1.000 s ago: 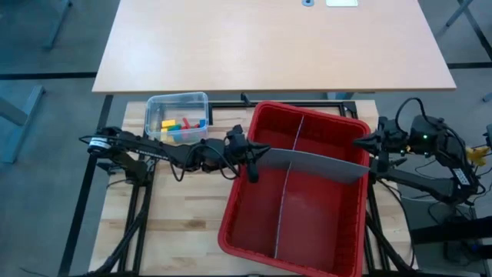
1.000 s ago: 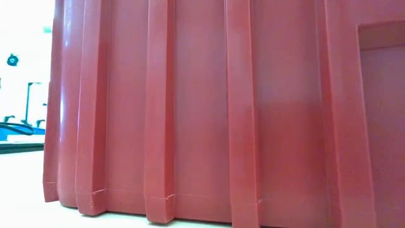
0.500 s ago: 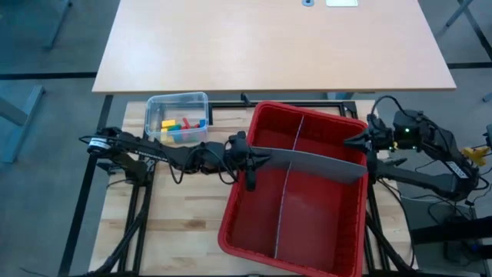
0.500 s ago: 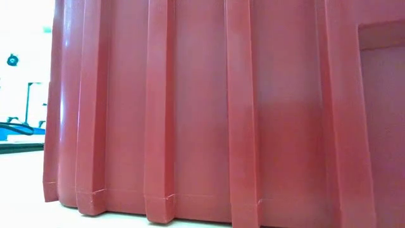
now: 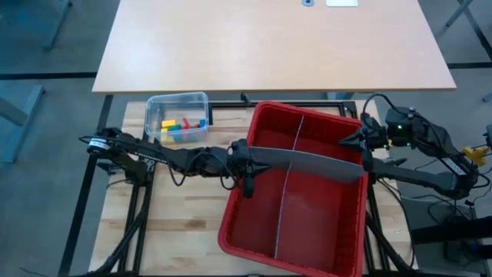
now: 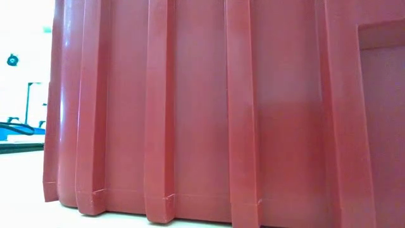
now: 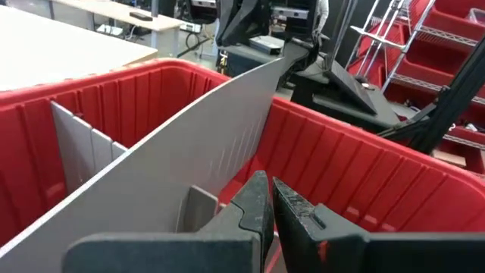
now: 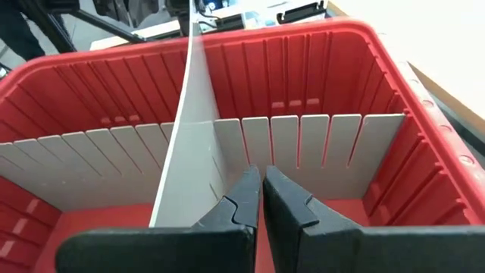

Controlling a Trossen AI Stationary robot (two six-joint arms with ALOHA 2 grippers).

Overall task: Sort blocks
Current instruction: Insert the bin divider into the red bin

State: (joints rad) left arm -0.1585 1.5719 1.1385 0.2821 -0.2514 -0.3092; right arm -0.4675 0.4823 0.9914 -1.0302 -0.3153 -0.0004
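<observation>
Bin (image 5: 338, 254) setup is the step in hand: one red bin with two grey dividers, one seated lengthwise (image 5: 286, 192), one (image 5: 307, 161) across the rim, clear of the clenched left gripper (image 5: 247, 158) and right gripper (image 5: 355, 141). Next, I judge, press it down. Blocks (image 5: 181, 125), about six visible, wait in one tub (image 5: 154, 104) beside the bin.

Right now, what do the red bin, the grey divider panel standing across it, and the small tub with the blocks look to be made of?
Red bin: likely moulded plastic, with ribbed walls and a slight sheen.
Grey divider panel: probably thin matte plastic sheet, slotted, each end clear of the shut jaws of the left gripper and right gripper.
Tub: clear plastic; the blocks show through it and look like glossy plastic.
</observation>
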